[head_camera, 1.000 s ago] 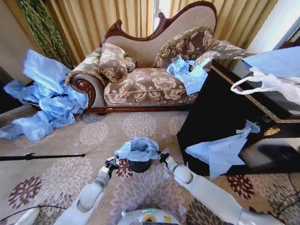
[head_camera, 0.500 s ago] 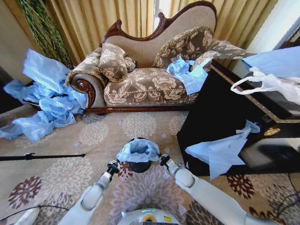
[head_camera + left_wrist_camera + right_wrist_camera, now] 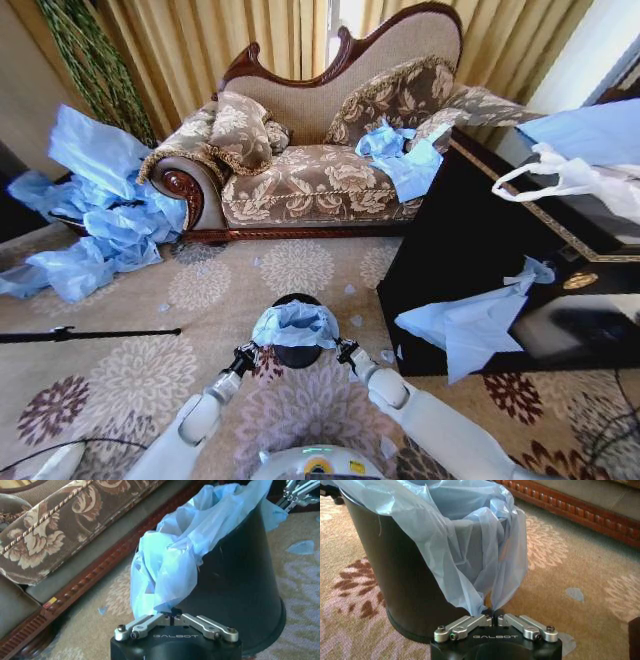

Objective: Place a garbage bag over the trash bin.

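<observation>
The small black trash bin [image 3: 298,356] stands on the patterned carpet just in front of me. The light-blue garbage bag [image 3: 293,324] is draped over its mouth, and the bin's far rim shows behind it. My left gripper [image 3: 243,356] sits low at the bin's left side, shut on the bag's edge [image 3: 171,615]. My right gripper [image 3: 347,351] is at the bin's right side, likewise shut on the bag's hem [image 3: 492,615]. In the left wrist view the bag [image 3: 185,555] hangs down the bin's wall [image 3: 240,592]. In the right wrist view the bag [image 3: 460,517] lines the bin [image 3: 405,581].
A carved sofa [image 3: 320,170] stands behind the bin and a black cabinet [image 3: 470,240] to the right, with more blue bags on both. A heap of blue bags [image 3: 100,220] lies at left. A black rod [image 3: 90,333] lies on the carpet. A white handled bag [image 3: 570,180] rests on the cabinet.
Both grippers have come down and back along the bin's sides, drawing the bag's edges lower. The bag now sits flatter on the mouth and the bin's far rim shows.
</observation>
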